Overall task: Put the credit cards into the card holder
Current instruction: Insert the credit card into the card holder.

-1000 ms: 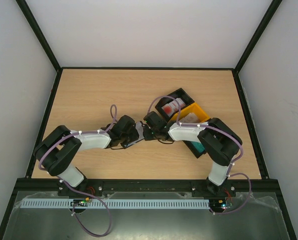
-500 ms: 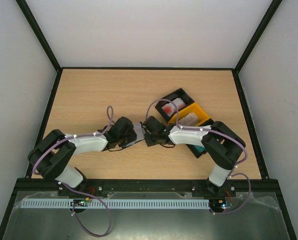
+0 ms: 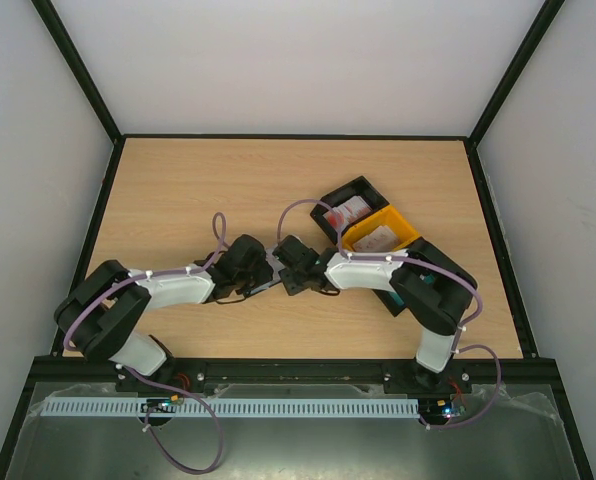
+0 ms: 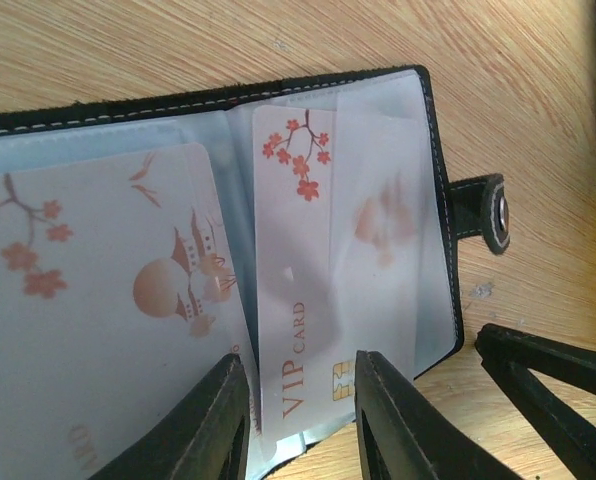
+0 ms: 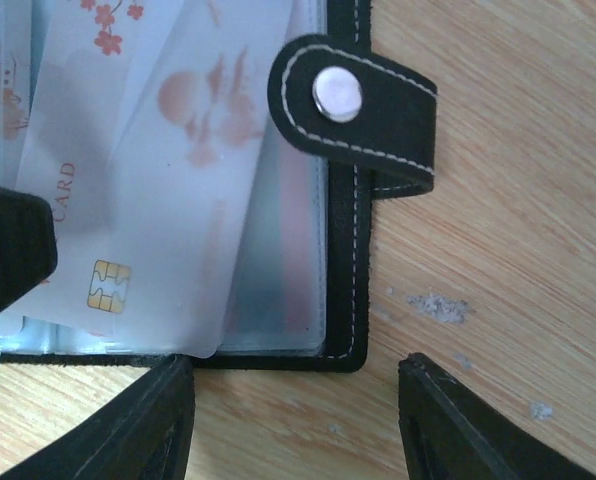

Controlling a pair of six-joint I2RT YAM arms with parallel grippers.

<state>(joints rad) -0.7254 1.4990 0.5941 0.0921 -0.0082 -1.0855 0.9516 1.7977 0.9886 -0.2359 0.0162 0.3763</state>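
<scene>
Both grips just let go: right fingers (image 5: 138, 430) spread wide beside the card holder (image 4: 438, 200), mid-worktop (image 3: 198, 190); left fingers (image 4: 213, 430) slightly apart over the VIP card (image 4: 293, 300). It's only part-way sleeved, so I'd push it home.

Spread fingers (image 5: 138, 430) flank the open card holder (image 5: 343, 260) corner, cards (image 5: 168, 170) in sleeves

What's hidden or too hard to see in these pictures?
- Top view: the card holder is nearly hidden under the left gripper and right gripper.
- Left wrist view: the picture edge cuts off the holder's left side; a finger covers the VIP card's bottom corner.
- Top view: cards in the bins are too small to count.
</scene>
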